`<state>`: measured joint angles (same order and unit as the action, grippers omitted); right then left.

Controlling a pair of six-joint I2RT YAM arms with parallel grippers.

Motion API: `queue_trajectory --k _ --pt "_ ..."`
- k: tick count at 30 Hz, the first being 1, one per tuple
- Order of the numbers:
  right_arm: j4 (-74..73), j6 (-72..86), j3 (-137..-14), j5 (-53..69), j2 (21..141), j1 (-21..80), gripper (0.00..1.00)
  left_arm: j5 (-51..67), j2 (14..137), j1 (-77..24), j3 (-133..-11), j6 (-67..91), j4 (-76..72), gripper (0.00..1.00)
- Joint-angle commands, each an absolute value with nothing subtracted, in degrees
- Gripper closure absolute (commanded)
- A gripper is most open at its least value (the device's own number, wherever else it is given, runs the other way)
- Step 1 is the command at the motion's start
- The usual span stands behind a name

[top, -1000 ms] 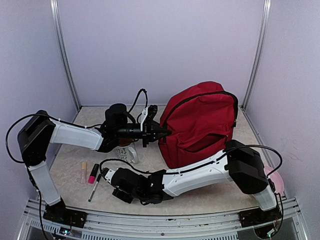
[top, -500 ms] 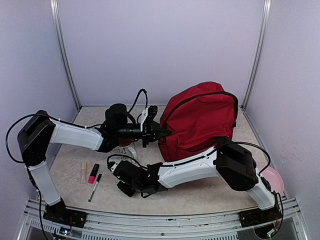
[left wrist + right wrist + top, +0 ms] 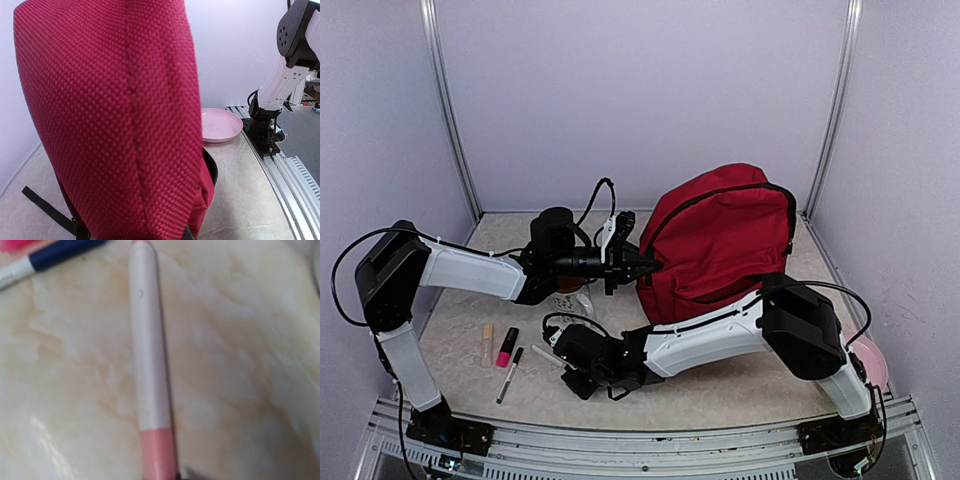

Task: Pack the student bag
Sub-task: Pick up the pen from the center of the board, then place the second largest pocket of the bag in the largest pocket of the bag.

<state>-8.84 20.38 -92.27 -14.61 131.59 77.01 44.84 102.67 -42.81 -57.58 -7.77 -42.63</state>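
The red backpack (image 3: 720, 245) stands upright at the far right of the bench (image 3: 740, 385), its front pocket facing the near edge. It takes up most of the left wrist view, and a pink plate (image 3: 220, 125) lies on the bench just beyond it.

The left end effector (image 3: 645, 263) is held level at the backpack's left edge, with its tip at or touching the fabric. It is probably there to steady the bag or hold an opening ready for loading. No fingers show in its own camera, and the overhead view is too small to tell whether they are spread, closed, or pinching cloth.

The right arm reaches across the near side of the bench, and the right end effector (image 3: 560, 350) is low over the surface to the left of the backpack. Its camera looks down at a slant on a white pen with pink ends (image 3: 147, 355) lying flat, with a blue-capped marker (image 3: 45, 260) just beyond the pen's far end. The low, centred position looks like a line-up for picking the pen. The fingers are not shown clearly, so I cannot tell how wide they are.

A pink highlighter (image 3: 506, 346) lies further left with other small items. As far as I can see, packing is at an early stage, since the loose items are on the bench, well apart from the backpack.
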Motion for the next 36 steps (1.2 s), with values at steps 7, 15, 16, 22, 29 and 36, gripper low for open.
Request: queue_trajectory --k 7,15,16,22,29,36 --pt "-23.3 23.7 -76.8 -13.0 120.8 77.1 0.92 46.2 101.4 -43.0 -57.7 -8.2 -43.0 1.00" --pt "-36.4 22.4 -58.8 4.2 103.1 78.0 0.83 46.0 101.5 -43.2 -58.0 -8.4 -42.6 1.00" --pt "-38.2 22.4 -58.7 4.1 102.5 78.0 0.78 46.0 101.5 -43.2 -58.1 -8.5 -42.4 1.00" --pt "-45.9 17.8 -71.0 -3.7 111.0 77.8 0.50 45.5 101.7 -43.4 -58.3 -8.8 -41.7 1.00" --pt "-49.6 14.2 -83.5 -4.9 122.0 77.7 0.51 45.0 101.7 -43.7 -58.4 -9.5 -41.1 1.00" --pt "-49.2 13.7 -84.1 -4.3 122.7 77.1 0.85 45.2 101.6 -43.9 -58.4 -9.9 -40.9 1.00"
